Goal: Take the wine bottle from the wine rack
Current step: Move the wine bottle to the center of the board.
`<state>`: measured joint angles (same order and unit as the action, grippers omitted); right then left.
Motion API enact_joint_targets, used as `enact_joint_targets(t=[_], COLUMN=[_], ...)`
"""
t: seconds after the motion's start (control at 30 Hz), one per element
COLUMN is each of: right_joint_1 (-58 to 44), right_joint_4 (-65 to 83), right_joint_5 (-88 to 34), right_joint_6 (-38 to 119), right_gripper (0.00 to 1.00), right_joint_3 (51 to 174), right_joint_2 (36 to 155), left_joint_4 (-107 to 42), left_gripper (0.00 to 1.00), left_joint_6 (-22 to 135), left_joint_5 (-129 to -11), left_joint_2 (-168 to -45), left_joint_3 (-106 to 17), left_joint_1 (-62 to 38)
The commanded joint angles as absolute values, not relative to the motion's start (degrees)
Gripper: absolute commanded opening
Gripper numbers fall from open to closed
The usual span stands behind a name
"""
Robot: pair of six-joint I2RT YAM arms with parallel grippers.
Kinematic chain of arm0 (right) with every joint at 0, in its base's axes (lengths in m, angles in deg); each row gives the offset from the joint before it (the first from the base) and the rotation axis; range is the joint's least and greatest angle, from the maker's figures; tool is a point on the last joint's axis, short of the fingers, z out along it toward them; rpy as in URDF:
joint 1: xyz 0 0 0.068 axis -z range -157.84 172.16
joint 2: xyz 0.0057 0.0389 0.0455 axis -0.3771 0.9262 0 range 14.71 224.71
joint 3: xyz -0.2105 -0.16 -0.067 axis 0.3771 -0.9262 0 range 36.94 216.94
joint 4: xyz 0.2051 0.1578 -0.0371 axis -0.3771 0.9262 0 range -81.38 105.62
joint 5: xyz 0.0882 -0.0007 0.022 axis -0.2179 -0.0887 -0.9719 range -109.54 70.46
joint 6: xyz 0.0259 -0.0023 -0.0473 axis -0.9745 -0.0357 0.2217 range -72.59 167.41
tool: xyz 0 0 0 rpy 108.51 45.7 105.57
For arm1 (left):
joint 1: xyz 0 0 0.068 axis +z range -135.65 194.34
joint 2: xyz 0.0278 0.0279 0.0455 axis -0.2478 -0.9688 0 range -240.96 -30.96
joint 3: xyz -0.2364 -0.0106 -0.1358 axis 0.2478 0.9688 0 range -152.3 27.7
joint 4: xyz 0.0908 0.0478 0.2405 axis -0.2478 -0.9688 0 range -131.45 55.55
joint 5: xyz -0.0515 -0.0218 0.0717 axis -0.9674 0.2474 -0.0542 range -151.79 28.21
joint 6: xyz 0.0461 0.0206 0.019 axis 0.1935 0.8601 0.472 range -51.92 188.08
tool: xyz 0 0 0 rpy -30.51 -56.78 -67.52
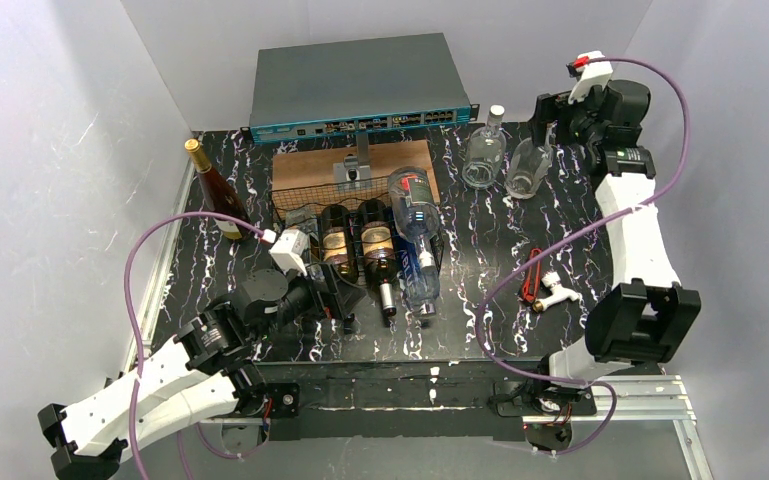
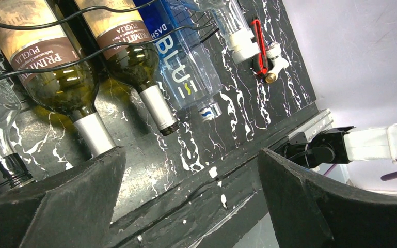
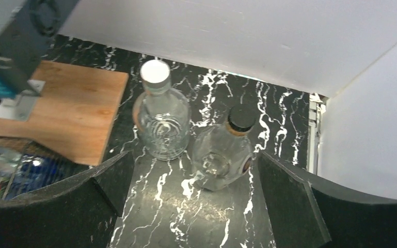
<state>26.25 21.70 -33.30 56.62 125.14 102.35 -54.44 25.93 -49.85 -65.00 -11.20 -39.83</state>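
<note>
Black, white-veined surface, boxed in by plain white walls.

Top view. Wine rack: low black wire mesh, mid-surface, several bottles lying in it with necks toward the arms. Wine bottle: dark green glass, tan label, second cradle from the rack's left end; twin bottle in the next cradle right. Behind the rack: wooden board, network switch. Left of the rack: upright amber bottle. Right of the rack, well apart: two upright clear bottles, red tool.

Left wrist view. Left pincer: fingers spread wide, empty, just in front of the rack; the wine bottle's silver-foiled neck pokes out toward the finger at frame left. Rack wires cross over the bottle's label. Handling, as judged: rigid, smooth, breakable, weighty for its size; best taken at the neck or shoulder and drawn out lengthwise, not lifted.

Right wrist view. Right pincer: fingers spread wide, gripping nothing, far right of the rack, above the two clear bottles; board corner at frame left.
</note>
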Motion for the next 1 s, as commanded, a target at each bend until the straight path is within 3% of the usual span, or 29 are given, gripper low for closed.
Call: enact_joint_targets(t=[0.0, 0.4, 0.73, 0.97], right_joint_1=[26.4, 26.3, 15.6, 13.7], right_joint_4=[25.1, 40.9, 48.1, 44.0], right_joint_5=[-40.0, -60.0, -58.0, -58.2], right_joint_6=[57.6, 63.7, 64.5, 62.3], right_gripper=[0.98, 0.99, 0.98, 0.98], right_joint_3=[123.4, 117.6, 112.3, 104.4], right_joint_2=[97.2, 88.1, 85.9, 83.4], left_joint_4=[-53.5, -52.3, -49.5, -49.5], left_gripper=[0.98, 0.98, 0.98, 0.98], left_joint_6=[25.4, 24.3, 21.1, 16.5], left_joint_5=[-50.1, -50.6, -52.9, -53.0], left_joint_2=[-65.2, -64.7, -67.4, -78.1], left_joint_3=[-10.8, -9.6, -9.7, -16.5], left_joint_1=[-39.7, -39.8, -39.7, -40.0])
